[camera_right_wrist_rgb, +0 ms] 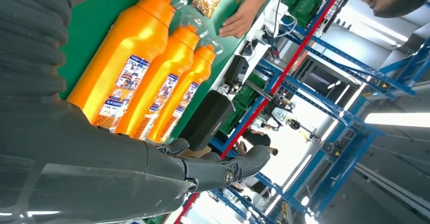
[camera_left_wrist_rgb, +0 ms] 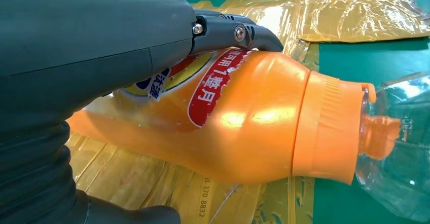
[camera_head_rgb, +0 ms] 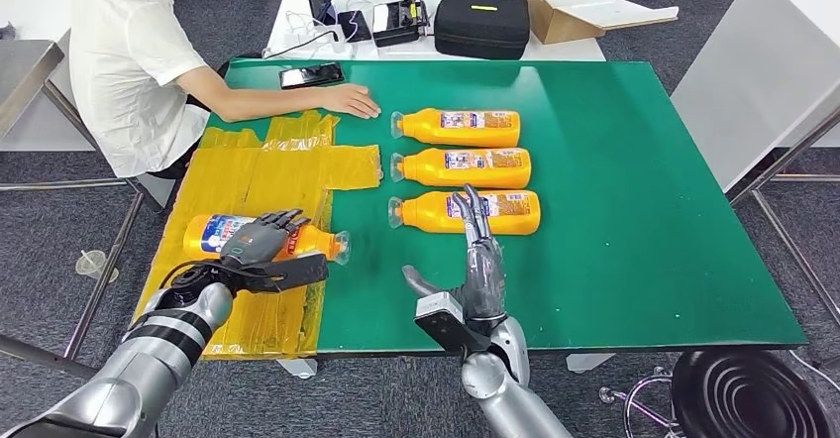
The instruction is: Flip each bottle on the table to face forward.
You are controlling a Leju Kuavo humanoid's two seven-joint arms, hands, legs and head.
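Left hand [camera_head_rgb: 260, 245] clamped over a lying orange plastic bottle [camera_head_rgb: 223, 233] on crinkled yellow film [camera_head_rgb: 267, 175], dark fingers [camera_left_wrist_rgb: 238, 32] across its label; right hand [camera_head_rgb: 482, 260] open and tilted up, fingers together, tips over the nearest of three rowed orange bottles [camera_head_rgb: 500, 212].

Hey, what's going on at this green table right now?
The robot's left hand grips an orange bottle lying on the yellow tape patch. Its right hand is open, fingers stretched toward the nearest of three orange bottles lined up on the green table. A seated person rests a hand on the table.
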